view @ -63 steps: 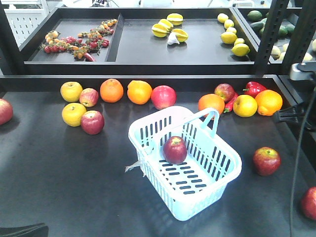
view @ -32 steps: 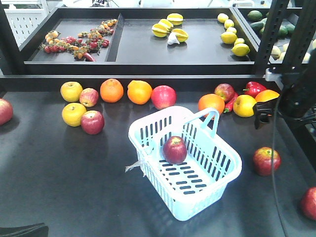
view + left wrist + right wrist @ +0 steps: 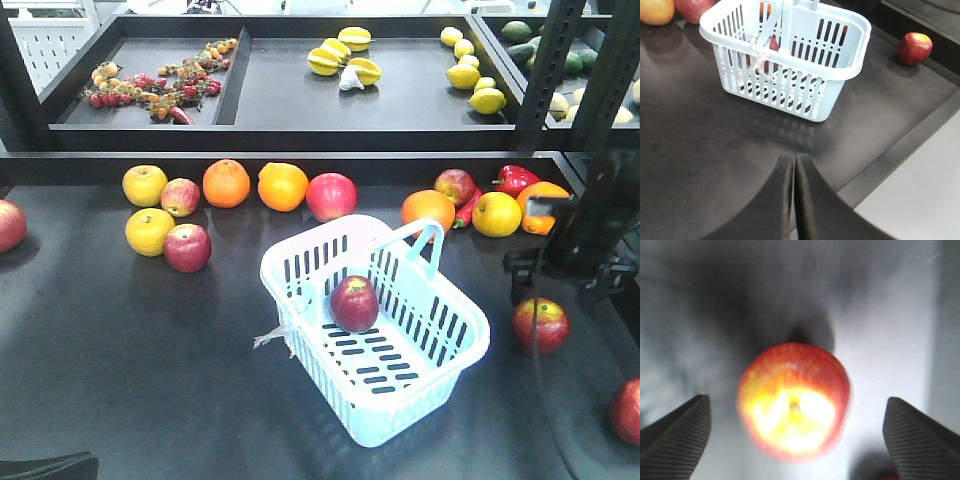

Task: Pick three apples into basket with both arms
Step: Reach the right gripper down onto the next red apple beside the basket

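Note:
The pale blue basket stands mid-table with one dark red apple inside. My right gripper hangs open just above a second apple to the right of the basket. In the right wrist view that apple lies between the spread fingers, untouched and blurred. A third apple lies at the right edge. My left gripper is shut and empty, low near the table's front edge, facing the basket.
A row of oranges, yellow apples, more red apples and red peppers lines the table's back. Raised black trays with star fruit and lemons sit behind. A black upright post stands at the right.
The right arm came in from the right edge and moved down and left until its gripper hangs over the apple right of the basket. The fruit and basket have not moved.

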{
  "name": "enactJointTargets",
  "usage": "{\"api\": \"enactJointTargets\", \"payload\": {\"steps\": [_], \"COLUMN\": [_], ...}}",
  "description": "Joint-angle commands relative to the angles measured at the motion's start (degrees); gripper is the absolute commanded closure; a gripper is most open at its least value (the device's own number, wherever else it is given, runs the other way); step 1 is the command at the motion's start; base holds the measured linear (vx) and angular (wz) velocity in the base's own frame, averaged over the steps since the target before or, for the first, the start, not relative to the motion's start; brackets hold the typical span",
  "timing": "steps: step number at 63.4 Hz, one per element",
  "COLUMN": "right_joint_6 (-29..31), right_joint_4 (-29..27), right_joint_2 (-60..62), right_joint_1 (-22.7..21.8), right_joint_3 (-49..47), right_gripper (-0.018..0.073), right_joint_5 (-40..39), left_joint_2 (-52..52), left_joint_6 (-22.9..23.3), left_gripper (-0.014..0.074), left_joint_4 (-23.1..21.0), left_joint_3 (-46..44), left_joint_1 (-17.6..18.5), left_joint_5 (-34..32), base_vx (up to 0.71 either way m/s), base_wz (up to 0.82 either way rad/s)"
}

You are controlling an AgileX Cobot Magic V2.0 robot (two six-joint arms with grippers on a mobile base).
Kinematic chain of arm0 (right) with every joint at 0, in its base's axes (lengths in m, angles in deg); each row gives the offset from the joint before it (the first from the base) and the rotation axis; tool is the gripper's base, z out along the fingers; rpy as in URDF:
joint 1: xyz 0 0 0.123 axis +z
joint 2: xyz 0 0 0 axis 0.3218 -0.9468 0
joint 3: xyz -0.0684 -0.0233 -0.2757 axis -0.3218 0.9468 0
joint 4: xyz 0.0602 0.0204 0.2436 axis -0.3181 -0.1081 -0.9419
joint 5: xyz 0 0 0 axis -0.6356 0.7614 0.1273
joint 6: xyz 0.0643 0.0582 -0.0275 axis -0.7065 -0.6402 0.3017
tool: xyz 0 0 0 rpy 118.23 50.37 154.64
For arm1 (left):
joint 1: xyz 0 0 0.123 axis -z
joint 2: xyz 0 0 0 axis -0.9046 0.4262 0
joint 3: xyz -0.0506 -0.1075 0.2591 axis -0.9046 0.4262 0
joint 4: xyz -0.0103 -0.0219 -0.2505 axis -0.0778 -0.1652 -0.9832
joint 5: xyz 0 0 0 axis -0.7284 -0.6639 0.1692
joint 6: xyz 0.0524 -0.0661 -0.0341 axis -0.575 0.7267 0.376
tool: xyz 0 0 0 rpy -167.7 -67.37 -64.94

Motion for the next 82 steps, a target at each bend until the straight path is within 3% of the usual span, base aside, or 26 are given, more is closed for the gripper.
{"api": "enactJointTargets", "payload": {"steps": [1,14,22,40,51,63,69,82], "right_joint_6": [0.1,0.5,0.3,3.8,4.3,7.0,7.3,10.4], "right_joint_4": [0.1,0.1,0.1,-4.5,-4.7,-6.6,-9.8,-19.4], "right_joint_2": [1.4,-1.4,-1.1,3.9,11.4,21.0,25.1,32.6], "right_joint_1": [-0.3,-0.3,-0.3,-0.3,-0.3,-0.3,-0.3,0.5], "right_joint_3": [-1.7,-1.7,-1.7,-1.7,-1.7,-1.7,-1.5,6.1], "right_gripper": [-0.0085,-0.0063,0.0013,0.0399,0.0549,0.0568,0.0566,0.0564], "right_joint_5": [-1.4,-1.9,-1.8,0.5,5.1,11.8,15.7,15.6], "left_joint_2": [0.2,0.2,0.2,0.2,0.2,0.2,0.2,0.2], "left_joint_6": [0.5,0.5,0.5,0.5,0.5,0.5,0.5,0.5], "left_gripper": [0.0604,0.0604,0.0604,0.0604,0.0604,0.0604,0.0604,0.0604], "left_joint_4": [-1.2,-1.2,-1.2,-1.2,-1.2,-1.2,-1.3,-1.3], "left_joint_3": [-1.4,-1.4,-1.4,-1.4,-1.4,-1.4,-1.4,-1.4], "left_joint_1": [0.1,0.1,0.1,0.1,0.1,0.1,0.1,0.1], "left_joint_5": [-3.5,-3.5,-3.5,-3.5,-3.5,-3.5,-3.5,-3.5], "base_vx": [0.00,0.00,0.00,0.00,0.00,0.00,0.00,0.00], "base_wz": [0.00,0.00,0.00,0.00,0.00,0.00,0.00,0.00]}}
